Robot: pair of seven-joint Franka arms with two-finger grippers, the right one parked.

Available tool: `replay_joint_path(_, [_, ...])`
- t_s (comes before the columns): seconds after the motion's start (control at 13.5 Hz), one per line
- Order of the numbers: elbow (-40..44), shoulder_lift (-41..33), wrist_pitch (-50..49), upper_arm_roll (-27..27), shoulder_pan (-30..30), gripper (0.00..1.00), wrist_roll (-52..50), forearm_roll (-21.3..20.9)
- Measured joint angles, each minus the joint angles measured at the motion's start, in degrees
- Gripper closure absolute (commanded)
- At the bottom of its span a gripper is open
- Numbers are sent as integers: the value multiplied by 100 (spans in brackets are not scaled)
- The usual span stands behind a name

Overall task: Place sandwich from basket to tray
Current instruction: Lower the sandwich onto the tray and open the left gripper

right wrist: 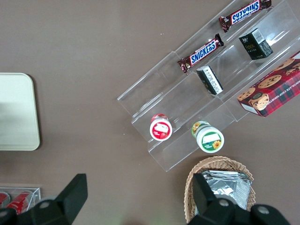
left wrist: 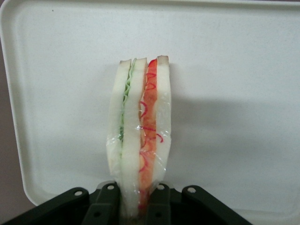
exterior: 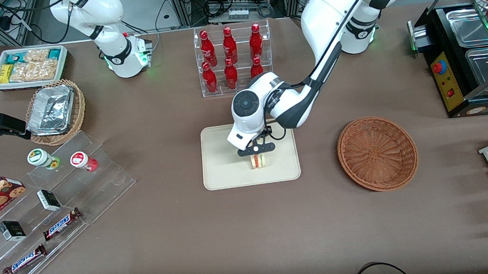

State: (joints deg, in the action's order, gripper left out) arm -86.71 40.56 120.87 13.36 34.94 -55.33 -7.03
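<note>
The wrapped sandwich (left wrist: 140, 126) is held edge-up over the tray (exterior: 221, 177), pinched between the closed fingers of the gripper (exterior: 257, 153). Judged light, soft and easily crushed, with slippery film; it is best gripped gently across the bread faces.

The table (exterior: 191, 244) has a plain brown surface. The cream tray (exterior: 220, 173) lies flat at its centre. The gripper (exterior: 257, 155) is above the tray, closed on the sandwich (exterior: 257, 161).

The reddish-brown basket (exterior: 377, 153) rests toward the working arm's end. The clear bottle rack (exterior: 233, 59) stands farther from the front camera than the tray.

Toward the parked arm's end lie the tan basket (exterior: 55, 112), the white bin (exterior: 28, 66) and the stepped clear display stand (exterior: 55, 201).
</note>
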Motion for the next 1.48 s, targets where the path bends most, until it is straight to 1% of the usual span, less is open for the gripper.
replay_joint_path(0.3, [10,67,179,3,7,100,2,-135])
replay_joint_path(0.81, [242,217,202,4,91,100,-8,-150])
replay_joint_path(1.19, [264,265,202,3,143,100,-275,-202])
replay_joint_path(1.33, [277,272,202,2,154,21,-313,-206])
replay_joint_path(1.41, [280,276,202,-1,154,0,-324,-207])
replay_joint_path(1.48, [282,283,202,-1,154,0,-332,-215])
